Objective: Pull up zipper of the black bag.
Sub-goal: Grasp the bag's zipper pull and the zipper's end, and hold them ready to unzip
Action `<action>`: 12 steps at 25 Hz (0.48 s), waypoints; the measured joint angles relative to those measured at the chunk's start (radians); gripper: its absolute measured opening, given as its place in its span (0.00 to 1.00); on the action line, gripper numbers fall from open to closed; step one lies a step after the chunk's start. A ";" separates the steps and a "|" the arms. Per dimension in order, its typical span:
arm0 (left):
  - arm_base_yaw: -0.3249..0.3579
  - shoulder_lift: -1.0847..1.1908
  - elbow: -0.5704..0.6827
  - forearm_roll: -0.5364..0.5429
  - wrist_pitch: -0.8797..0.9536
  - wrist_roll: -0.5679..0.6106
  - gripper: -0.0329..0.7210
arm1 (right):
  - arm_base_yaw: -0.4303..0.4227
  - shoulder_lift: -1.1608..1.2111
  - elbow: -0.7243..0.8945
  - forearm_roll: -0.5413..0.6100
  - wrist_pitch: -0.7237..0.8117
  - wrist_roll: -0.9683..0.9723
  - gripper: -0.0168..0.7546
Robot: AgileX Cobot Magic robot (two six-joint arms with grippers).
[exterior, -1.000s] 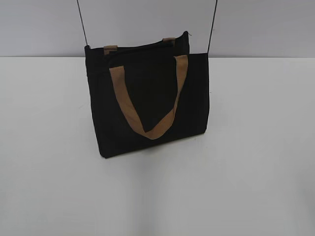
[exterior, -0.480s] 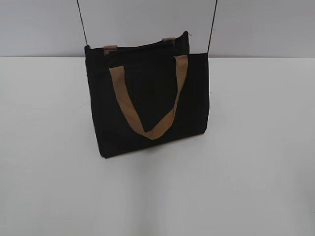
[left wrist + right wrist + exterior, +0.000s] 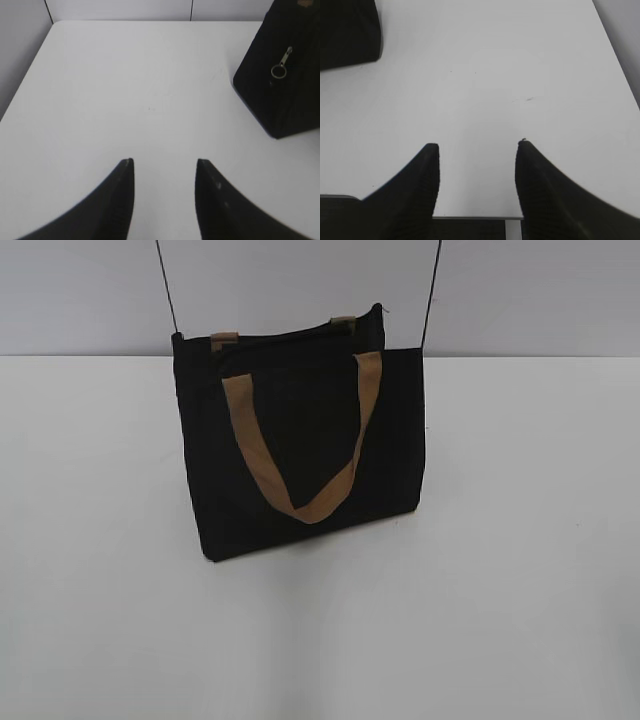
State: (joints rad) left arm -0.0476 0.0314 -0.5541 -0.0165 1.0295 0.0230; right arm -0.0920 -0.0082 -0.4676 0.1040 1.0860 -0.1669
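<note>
The black bag (image 3: 300,440) stands upright on the white table, with a tan loop handle (image 3: 300,440) hanging down its front. Its zipper (image 3: 290,335) runs along the top edge. In the left wrist view the bag's end (image 3: 280,75) is at the upper right, with a small silver pull and ring (image 3: 281,65) on it. My left gripper (image 3: 164,162) is open and empty, well short of the bag. In the right wrist view the bag's corner (image 3: 347,32) is at the upper left. My right gripper (image 3: 477,146) is open and empty. Neither gripper shows in the exterior view.
Two thin black wall seams (image 3: 168,290) rise from behind the bag's ends out of the top of the exterior view. A grey wall (image 3: 520,290) stands behind the table. The table's near edge (image 3: 470,218) shows between my right fingers.
</note>
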 joint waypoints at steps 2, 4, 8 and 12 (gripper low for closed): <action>0.000 0.035 -0.015 0.000 -0.079 0.003 0.45 | 0.000 0.000 0.000 0.000 0.000 0.000 0.54; 0.000 0.091 -0.020 -0.005 -0.158 0.003 0.45 | 0.000 0.000 0.000 0.000 0.000 0.000 0.57; 0.000 0.246 -0.020 -0.013 -0.324 0.008 0.46 | 0.000 0.000 0.000 0.000 0.000 0.000 0.58; 0.000 0.417 -0.020 -0.013 -0.566 0.030 0.46 | 0.000 0.000 0.000 0.000 0.000 0.000 0.59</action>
State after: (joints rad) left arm -0.0476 0.4484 -0.5745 -0.0291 0.4635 0.0531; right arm -0.0920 -0.0082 -0.4676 0.1040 1.0860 -0.1669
